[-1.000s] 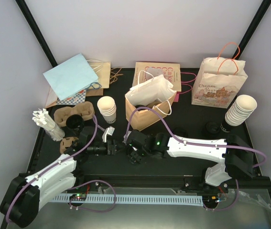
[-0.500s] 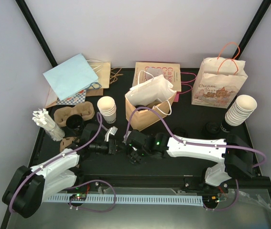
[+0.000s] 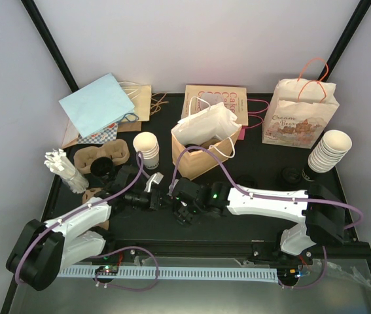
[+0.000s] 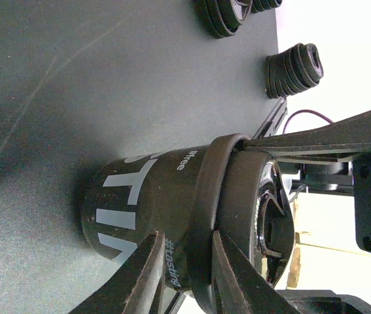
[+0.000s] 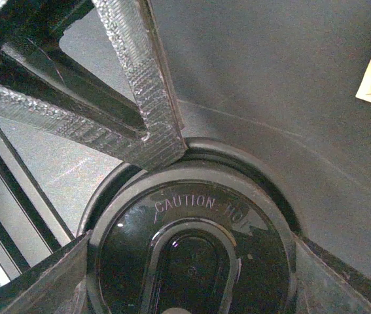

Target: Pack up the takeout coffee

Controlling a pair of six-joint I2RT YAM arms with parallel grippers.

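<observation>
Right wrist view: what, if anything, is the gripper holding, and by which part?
The right gripper pinches the black lid by its outer rim, atop the dark cup.

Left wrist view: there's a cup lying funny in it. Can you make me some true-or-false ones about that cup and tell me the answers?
1. The cup is dark with white letters on its side. True.
2. The cup is inside the brown paper bag. False: it stands on the black table, outside the brown paper bag.
3. The black lid on the cup has the word CAUTION on it. True.
4. That lid is the only lid on the table. False: stacks of spare lids sit farther along the table.
</observation>
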